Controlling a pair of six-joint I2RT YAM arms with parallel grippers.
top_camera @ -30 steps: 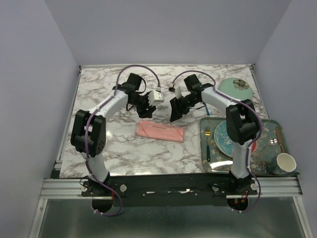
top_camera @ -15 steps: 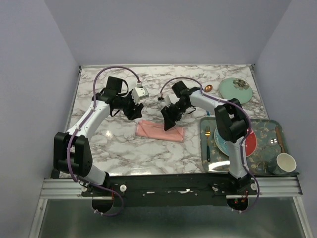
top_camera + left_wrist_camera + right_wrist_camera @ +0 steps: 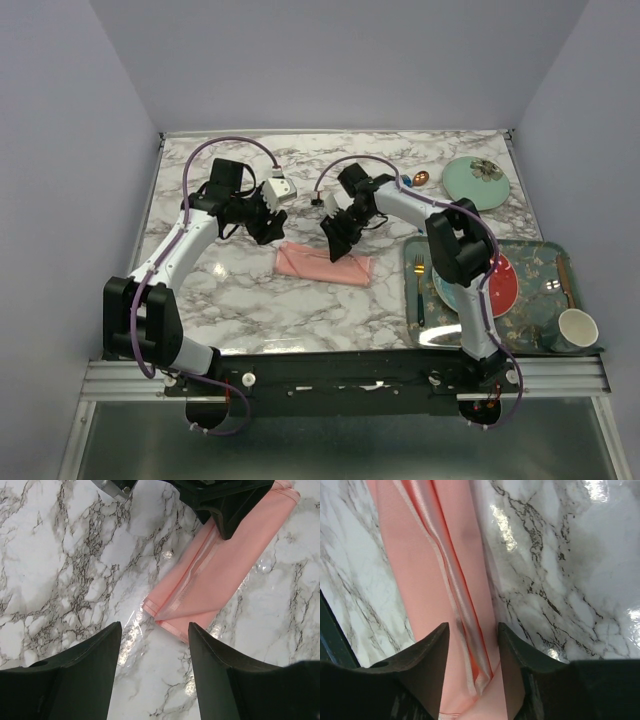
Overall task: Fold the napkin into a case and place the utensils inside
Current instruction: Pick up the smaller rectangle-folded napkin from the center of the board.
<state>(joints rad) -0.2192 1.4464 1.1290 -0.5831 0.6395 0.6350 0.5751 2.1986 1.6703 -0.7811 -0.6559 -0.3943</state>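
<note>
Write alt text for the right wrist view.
The right pincer, open, hovers over the folded salmon-pink napkin case, its two dark fingers flanking a glossy hem fold. White, grey-veined marble tabletop shows on both sides.

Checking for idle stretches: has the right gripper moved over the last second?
Yes. The right gripper has shifted left and nearer, away from the green dish, and is now over the far edge of the folded napkin.

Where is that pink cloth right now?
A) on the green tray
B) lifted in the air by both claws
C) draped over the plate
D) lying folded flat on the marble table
D: the napkin lies as a flat folded strip on the marble table, left of the tray.
</note>
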